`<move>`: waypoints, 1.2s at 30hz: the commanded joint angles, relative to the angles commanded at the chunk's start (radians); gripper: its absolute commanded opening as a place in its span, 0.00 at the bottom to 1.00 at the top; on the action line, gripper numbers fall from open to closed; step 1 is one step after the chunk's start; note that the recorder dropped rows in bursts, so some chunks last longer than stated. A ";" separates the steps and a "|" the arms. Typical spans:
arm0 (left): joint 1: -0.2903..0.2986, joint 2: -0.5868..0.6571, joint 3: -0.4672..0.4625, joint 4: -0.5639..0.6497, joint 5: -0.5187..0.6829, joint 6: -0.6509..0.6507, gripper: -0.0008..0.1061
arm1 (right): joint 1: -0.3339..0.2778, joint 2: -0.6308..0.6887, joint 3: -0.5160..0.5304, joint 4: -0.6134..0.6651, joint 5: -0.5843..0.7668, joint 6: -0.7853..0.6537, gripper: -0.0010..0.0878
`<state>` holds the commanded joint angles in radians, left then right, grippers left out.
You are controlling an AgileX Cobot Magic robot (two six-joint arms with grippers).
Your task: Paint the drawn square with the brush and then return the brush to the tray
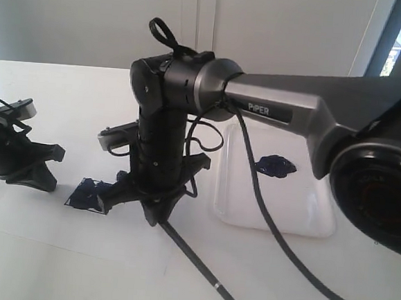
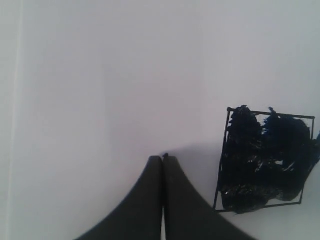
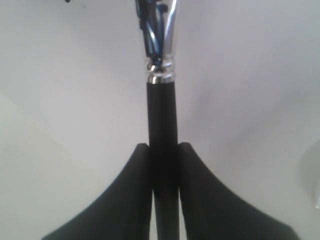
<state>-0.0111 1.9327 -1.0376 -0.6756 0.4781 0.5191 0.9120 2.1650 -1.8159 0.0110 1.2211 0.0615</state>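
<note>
While the right gripper point(image 3: 163, 150) is clenched on the black handle of the brush point(image 3: 162, 110), a little behind the silver ferrule, the long handle trails out behind the jaws toward the near edge of the exterior view. The brush head points at the drawn square point(image 2: 265, 160), which lies on the paper sheet point(image 1: 55, 229) left of the tray point(image 1: 306, 214). Whether the bristles touch the paper cannot be told: the wrist view cuts them off and the arm hides them from outside. The left gripper point(image 2: 163, 159) stands beside the square with its jaws pressed together on nothing. The square is largely covered in dark blue paint, with bare white left at some corners and along one side, and the paint appears to cross the outline in a place or two. The painting step is judged close to finished. To do it well, strokes should be short and light, worked inward from the black lines so the bare patches fill without further overrun. The grip looks centred and should hold. The tray, bearing its paint blob point(image 1: 276, 166), stands well apart to the right for the return.
</note>
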 joint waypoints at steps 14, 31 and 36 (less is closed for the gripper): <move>0.000 -0.213 0.000 0.002 -0.020 0.004 0.01 | -0.263 -0.206 0.079 0.060 0.000 -0.002 0.01; -0.002 -0.609 0.041 0.011 0.186 0.011 0.01 | -0.474 -0.311 0.374 -0.005 -0.018 -0.302 0.01; -0.002 -0.710 0.102 0.011 0.252 0.000 0.01 | -0.484 -0.307 0.374 0.042 -0.056 -0.327 0.01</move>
<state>-0.0129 1.2225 -0.9361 -0.6642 0.7297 0.5193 0.4280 1.8581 -1.4420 0.0528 1.1648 -0.2659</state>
